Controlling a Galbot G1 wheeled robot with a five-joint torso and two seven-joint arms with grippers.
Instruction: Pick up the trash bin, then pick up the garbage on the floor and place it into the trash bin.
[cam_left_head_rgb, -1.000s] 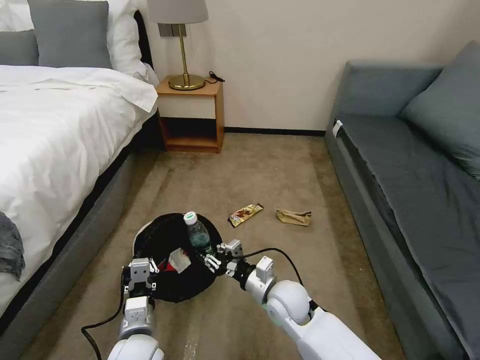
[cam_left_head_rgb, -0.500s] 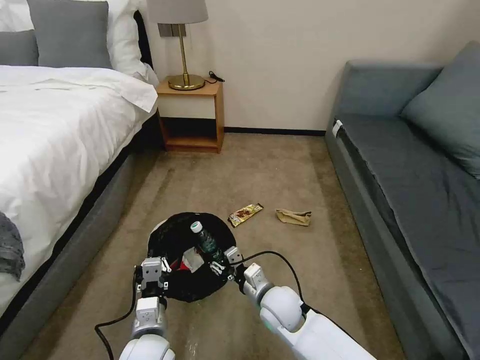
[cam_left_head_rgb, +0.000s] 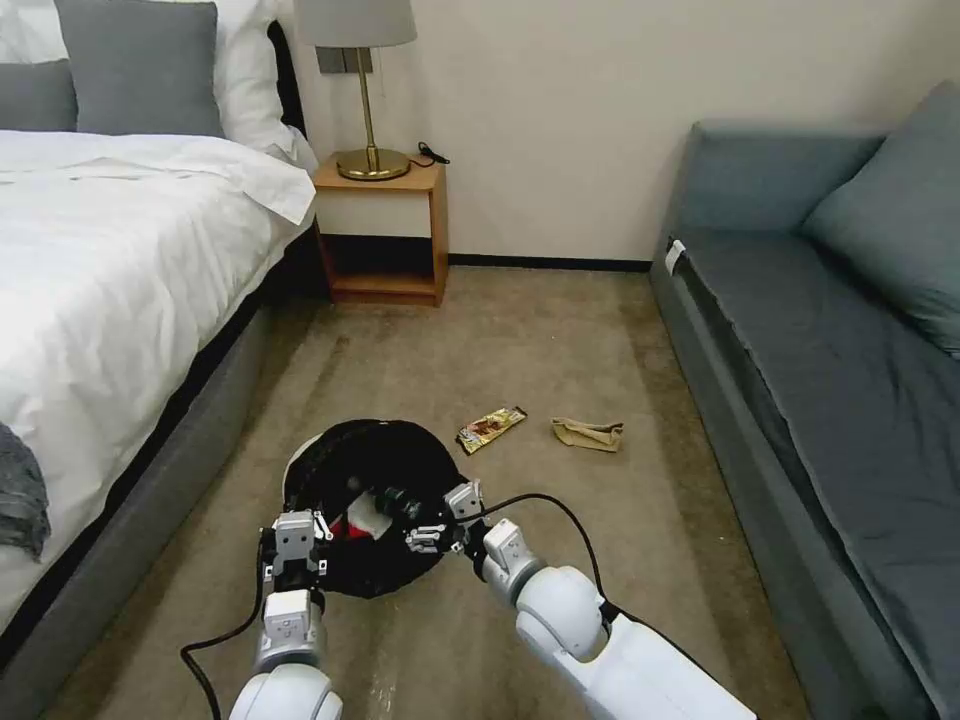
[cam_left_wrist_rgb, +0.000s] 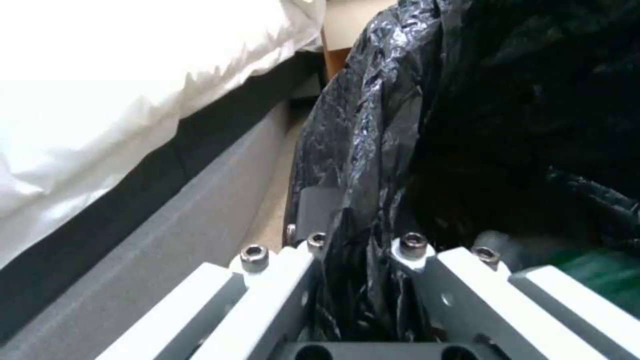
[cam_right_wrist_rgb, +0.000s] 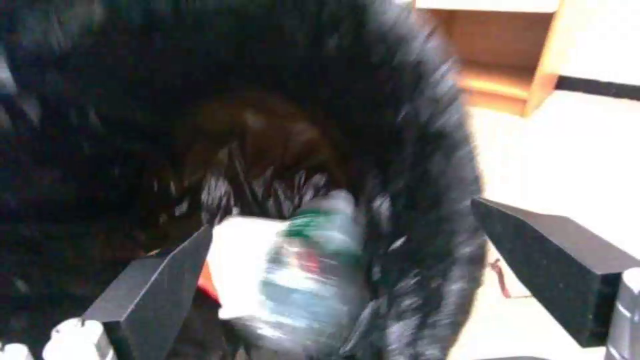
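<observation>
Two pieces in the trash bin, left gripper clamping its rim. Right gripper fingers wide, bottle dropped. Next: reach snack wrapper.

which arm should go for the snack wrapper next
Right. The right gripper is open and free over the trash bin, on the snack wrapper side. The left gripper is clamped on the bin's rim.

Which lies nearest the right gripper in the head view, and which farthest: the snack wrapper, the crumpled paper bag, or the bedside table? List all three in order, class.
Measured from the right gripper, open over the trash bin:
1. Snack wrapper, on the carpet just beyond the bin.
2. Crumpled paper bag, on the carpet to the wrapper's right.
3. Bedside table, against the far wall beside the bed.
</observation>
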